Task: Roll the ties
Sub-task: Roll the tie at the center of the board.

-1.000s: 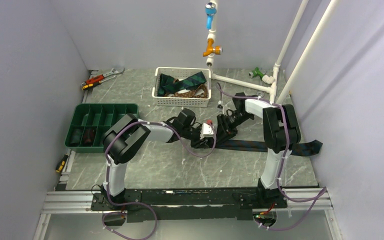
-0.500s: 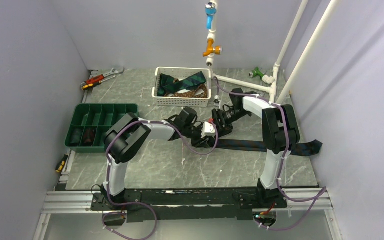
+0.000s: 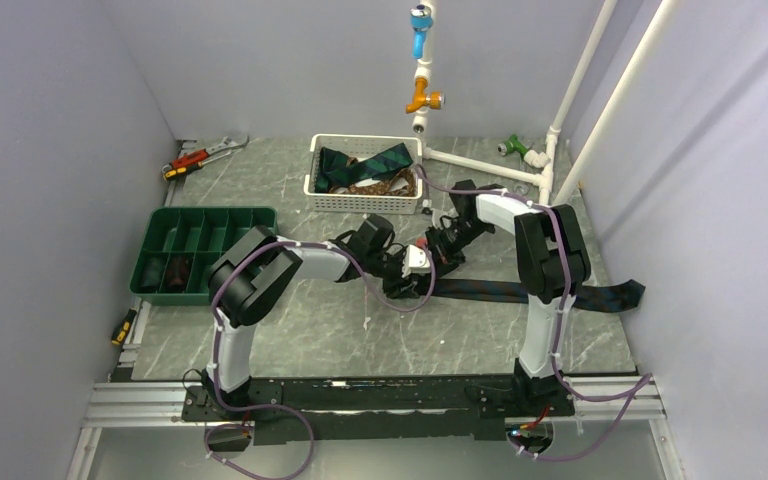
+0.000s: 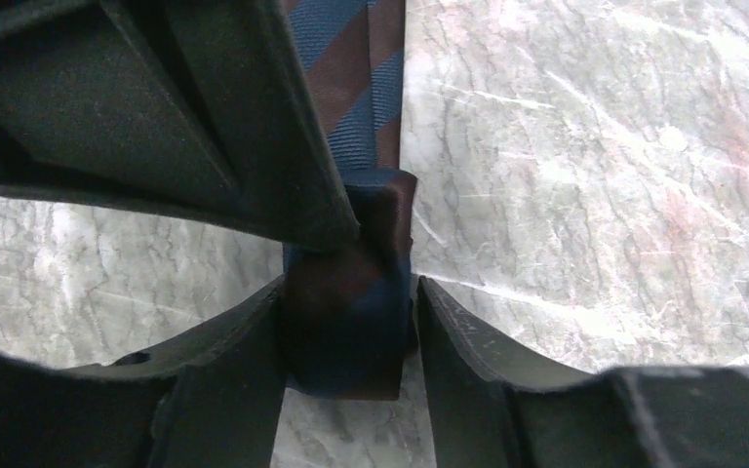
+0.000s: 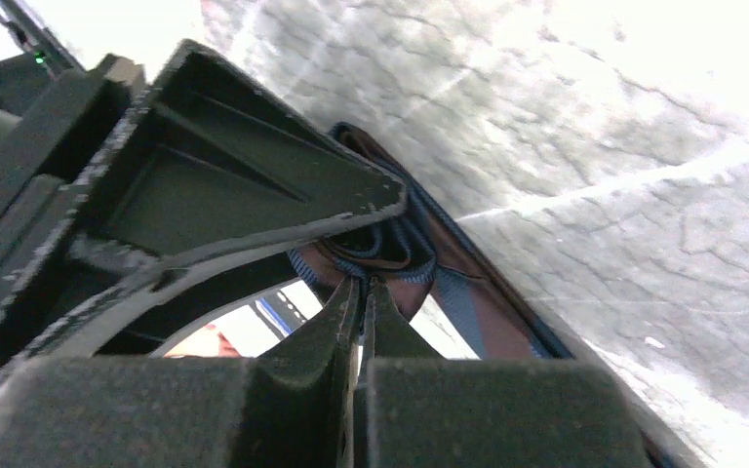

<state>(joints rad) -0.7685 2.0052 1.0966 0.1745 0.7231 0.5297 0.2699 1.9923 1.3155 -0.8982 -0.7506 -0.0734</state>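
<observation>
A dark striped tie [image 3: 505,290] is being shown stretched flat across the desk [image 3: 290,330]. Its far end is lying close to the right wall, beyond the right arm [image 3: 545,250]. Its other end is lying near the middle of the desk as a small roll [image 4: 349,327].

The roll is sitting loosely between the left jaws. In the left wrist view their fingers [image 4: 224,385] are being held open at both of its sides. Navy and brown stripes are being shown on the flat strip leading away from it.

The right jaws are being held closed, their fingers [image 5: 302,385] almost touching each other. The tips are being set against the coils of the roll. Whether a layer of cloth is being pinched between them cannot be told.

Seen from above, the two sets of jaws are being held tip to tip, just in front of a white basket [image 3: 360,200]. More ties [image 3: 365,160] are being kept heaped in it.

To the left, two dark rolls [image 3: 165,272] are being stored in the near-left compartments of a green tray [image 3: 205,210]. A wrench [image 3: 205,152] is lying at the far left corner. A screwdriver [image 3: 122,328] is lying beside the desk's left edge.
</observation>
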